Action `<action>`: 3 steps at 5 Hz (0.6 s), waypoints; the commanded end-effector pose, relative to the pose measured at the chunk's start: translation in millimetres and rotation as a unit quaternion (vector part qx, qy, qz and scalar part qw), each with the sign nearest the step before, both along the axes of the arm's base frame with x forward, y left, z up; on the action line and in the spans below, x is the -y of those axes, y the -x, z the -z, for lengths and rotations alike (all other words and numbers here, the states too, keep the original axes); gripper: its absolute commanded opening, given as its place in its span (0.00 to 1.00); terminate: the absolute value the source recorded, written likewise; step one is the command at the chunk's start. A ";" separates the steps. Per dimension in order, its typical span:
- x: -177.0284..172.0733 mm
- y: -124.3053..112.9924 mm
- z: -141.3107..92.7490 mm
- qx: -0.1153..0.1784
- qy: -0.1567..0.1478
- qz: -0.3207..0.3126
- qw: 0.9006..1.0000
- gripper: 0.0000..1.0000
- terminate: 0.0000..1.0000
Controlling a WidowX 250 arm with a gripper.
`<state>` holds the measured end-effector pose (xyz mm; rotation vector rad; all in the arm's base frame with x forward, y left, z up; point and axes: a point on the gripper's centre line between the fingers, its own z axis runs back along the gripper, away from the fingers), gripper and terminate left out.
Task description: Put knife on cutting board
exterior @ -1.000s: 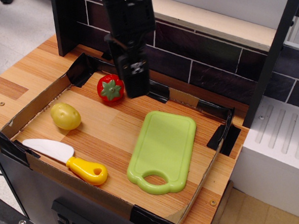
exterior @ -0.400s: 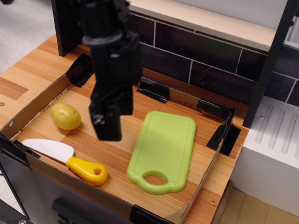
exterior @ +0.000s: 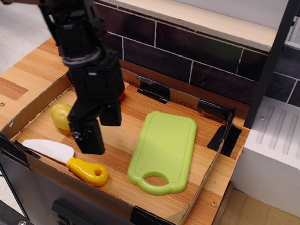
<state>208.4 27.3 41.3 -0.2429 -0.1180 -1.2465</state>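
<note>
Above the knife (exterior: 65, 159) hovers the gripper (exterior: 97, 130), jaws parted and empty, board (exterior: 164, 150) lying apart to its right, potato (exterior: 60, 115) half hidden behind.

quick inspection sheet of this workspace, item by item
surface: wooden tray floor inside a low cardboard wall
job's things: knife flat at the front left, off the cutting board, which is bare
clutter: yellow potato, partly hidden; a red object barely visible behind the arm
grippers: gripper hangs above the knife handle, jaws apart, holding nothing
cables: a few dark ones at the left edge, beside the table
surroundings: dark tiled backsplash, white unit at the right
</note>
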 end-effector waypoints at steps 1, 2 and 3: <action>-8.9 -13.5 5.7 0.018 -0.008 0.078 0.997 1.00 0.00; -6.1 -8.6 13.2 0.001 -0.015 0.106 0.994 1.00 0.00; -4.9 0.4 17.0 0.000 -0.021 0.129 0.991 1.00 0.00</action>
